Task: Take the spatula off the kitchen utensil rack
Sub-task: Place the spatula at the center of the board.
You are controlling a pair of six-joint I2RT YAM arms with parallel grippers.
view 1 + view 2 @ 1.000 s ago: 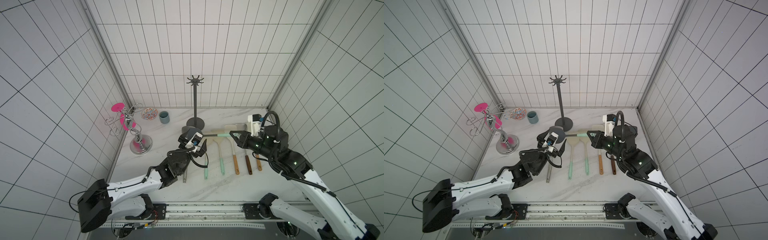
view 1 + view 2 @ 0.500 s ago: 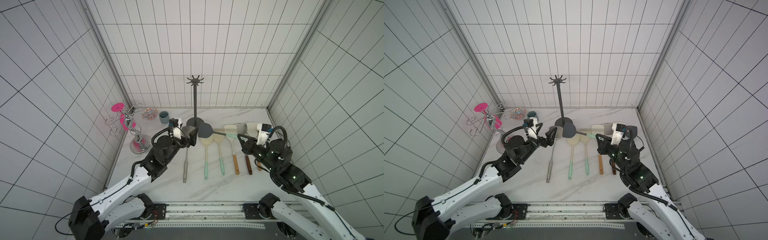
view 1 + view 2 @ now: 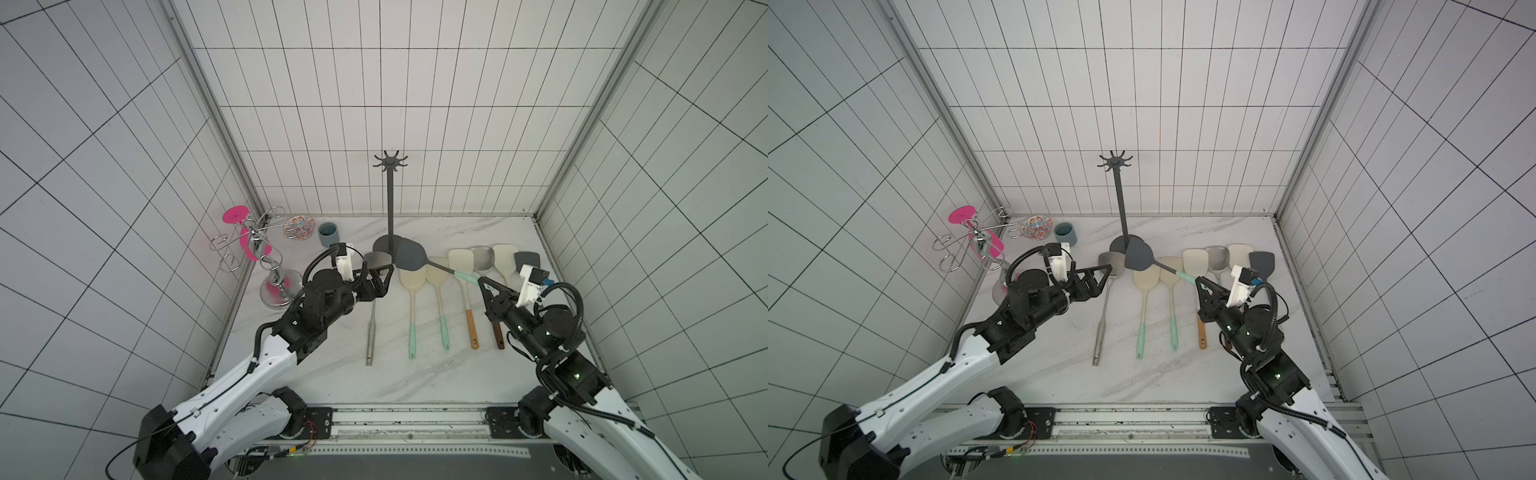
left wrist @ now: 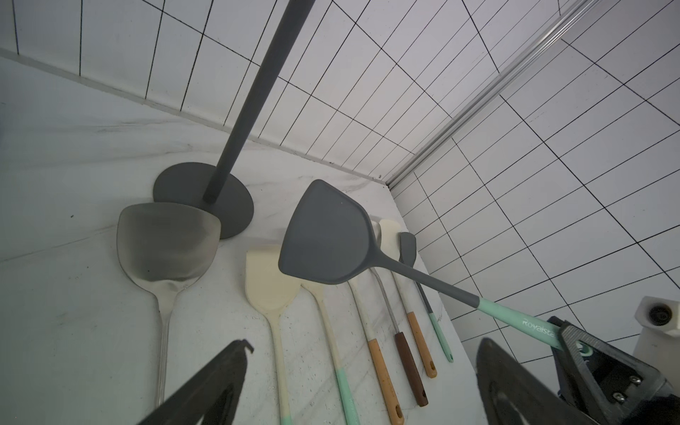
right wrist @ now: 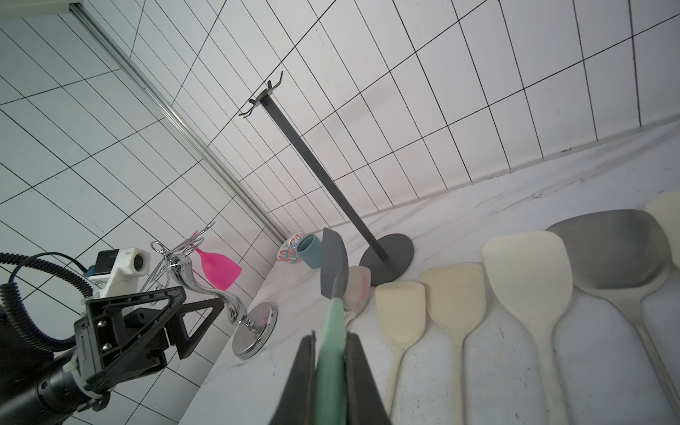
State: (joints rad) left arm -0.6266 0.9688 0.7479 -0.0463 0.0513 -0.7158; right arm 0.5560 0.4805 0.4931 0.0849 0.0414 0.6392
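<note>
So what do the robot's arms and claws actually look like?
The left arm and right arm are white below, black above, with looping ribbed black cables. Left gripper and right gripper: black triangular open-frame fingers, white camera block.

Spatulas, eight in all: two steel spatulas (image 3: 376,259), four cream spatulas (image 3: 413,281), one large dark grey spatula (image 3: 409,255), one small dark grey spatula (image 3: 527,259). Four handles are mint-tipped, three wooden, one steel. Stands, two: one kitchen utensil rack (image 3: 390,199), one chrome stand (image 3: 277,293). Vessels, three: one pink goblet (image 3: 235,216), one patterned bowl (image 3: 298,227), one blue-grey cup (image 3: 328,234). Robot arms (image 3: 249,374), two.
</note>
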